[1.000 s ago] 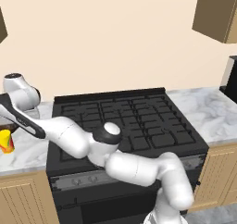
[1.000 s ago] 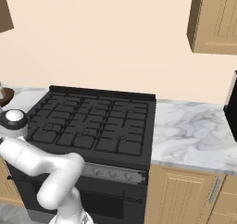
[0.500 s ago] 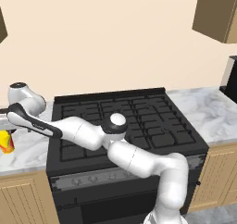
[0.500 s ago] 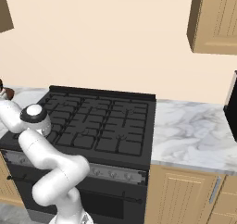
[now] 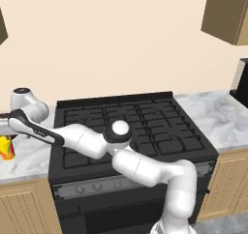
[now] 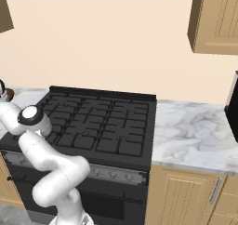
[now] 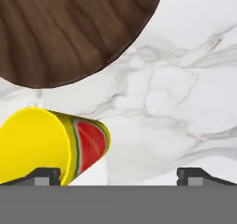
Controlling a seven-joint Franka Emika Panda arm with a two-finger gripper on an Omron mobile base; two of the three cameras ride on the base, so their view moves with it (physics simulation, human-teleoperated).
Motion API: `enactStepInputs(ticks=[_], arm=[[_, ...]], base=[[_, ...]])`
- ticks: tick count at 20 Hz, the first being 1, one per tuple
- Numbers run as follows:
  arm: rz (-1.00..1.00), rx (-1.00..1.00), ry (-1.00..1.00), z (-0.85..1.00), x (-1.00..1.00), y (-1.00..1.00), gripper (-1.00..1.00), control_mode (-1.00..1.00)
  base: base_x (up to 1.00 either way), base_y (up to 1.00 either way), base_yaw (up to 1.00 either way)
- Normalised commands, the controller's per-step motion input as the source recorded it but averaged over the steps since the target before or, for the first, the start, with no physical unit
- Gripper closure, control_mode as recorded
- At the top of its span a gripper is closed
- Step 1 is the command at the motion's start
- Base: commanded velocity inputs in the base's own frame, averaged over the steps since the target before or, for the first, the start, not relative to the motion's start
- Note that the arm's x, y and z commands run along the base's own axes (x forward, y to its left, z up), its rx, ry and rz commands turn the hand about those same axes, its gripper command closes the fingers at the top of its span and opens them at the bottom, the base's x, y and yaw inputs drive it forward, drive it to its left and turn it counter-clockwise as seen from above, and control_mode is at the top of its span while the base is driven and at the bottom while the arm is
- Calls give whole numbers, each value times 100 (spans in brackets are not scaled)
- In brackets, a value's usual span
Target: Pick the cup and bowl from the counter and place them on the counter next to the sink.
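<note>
While the white arm with dark joints [image 5: 92, 141] reaches far out to the left across the black gas stove top [image 5: 131, 126], its upper links sit higher and further over the burners than they did a moment ago, and the wrist has swung out over the white marble worktop with grey veins [image 7: 185, 93]. Gripper [image 7: 118, 174]: two dark fingertips standing wide apart, nothing between them. Small tapered yellow cup with a red-orange splash pattern [image 7: 51, 146]: on the marble, its rim at the left fingertip [image 7: 44, 174], off-centre in the gap; from the left base camera it shows at the far left edge of the counter [image 5: 6, 148]. Wide round dark brown wood-grain bowl [image 7: 69, 28]: on the marble just beyond the cup, apart from it. Neither item lifted. Judgement: the reach has brought the hand to the cup first; it needs a shift towards the cup to centre it before closing, or the left finger may knock it over.
</note>
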Motion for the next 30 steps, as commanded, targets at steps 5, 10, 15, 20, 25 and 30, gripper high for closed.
enactStepInputs(ticks=[5,10,15,20,25,30], arm=[[0,-4,3,42,2,34,-100,-100],[-4,-12,5,-11,22,22,-100,-100],[-6,-15,1,-24,14,21,-100,-100],[-5,-13,1,-13,11,18,-100,-100],[0,0,0,0,0,0,100,-100],[0,0,0,2,0,-2,100,-100]], base=[[0,0,0],[0,0,0],[0,0,0],[0,0,0],[0,0,0],[0,0,0]])
